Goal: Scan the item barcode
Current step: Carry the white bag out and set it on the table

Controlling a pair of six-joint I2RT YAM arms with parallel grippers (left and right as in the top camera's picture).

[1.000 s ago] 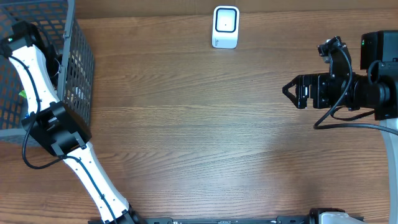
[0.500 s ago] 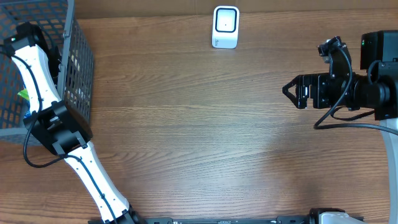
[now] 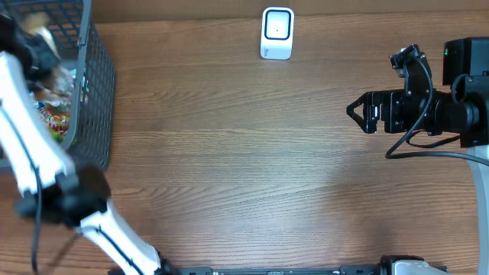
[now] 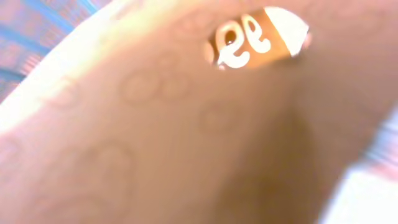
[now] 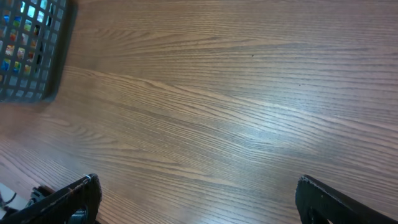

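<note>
Item: a tan packet (image 4: pixel 186 137) of glossy film, with white lettering on an orange patch, is filling almost the whole left wrist view, pressing close to the lens and blurring.
Item's place: it is sitting at the far left of the scene, above the basket, at the tip of the left arm. From overhead it is showing only as a pale tan smear (image 3: pixel 38 23).
Left gripper: the left gripper (image 3: pixel 32 38) is standing closed and appears to be pinching the tan packet. Its fingers are hiding behind the film in the wrist view and smearing with motion overhead.
Left arm: the white left arm (image 3: pixel 30 160) is reaching from the near left edge toward the far left corner, blurring along its length.
Basket: a dark grey plastic basket (image 3: pixel 95 84) is standing at the far left of the table, holding colourful wrappers (image 3: pixel 53 118).
Scanner: a small white, rounded, box-shaped scanner (image 3: pixel 276 33) is standing at the far edge in the middle, well apart from the basket and both grippers.
Right gripper: the black right gripper (image 3: pixel 359 112) is hovering at the right side, pointing left. Its fingers (image 5: pixel 71 196) are spreading wide and holding nothing.
Table: a brown wood-grain table (image 3: pixel 244 176) is lying under everything.
</note>
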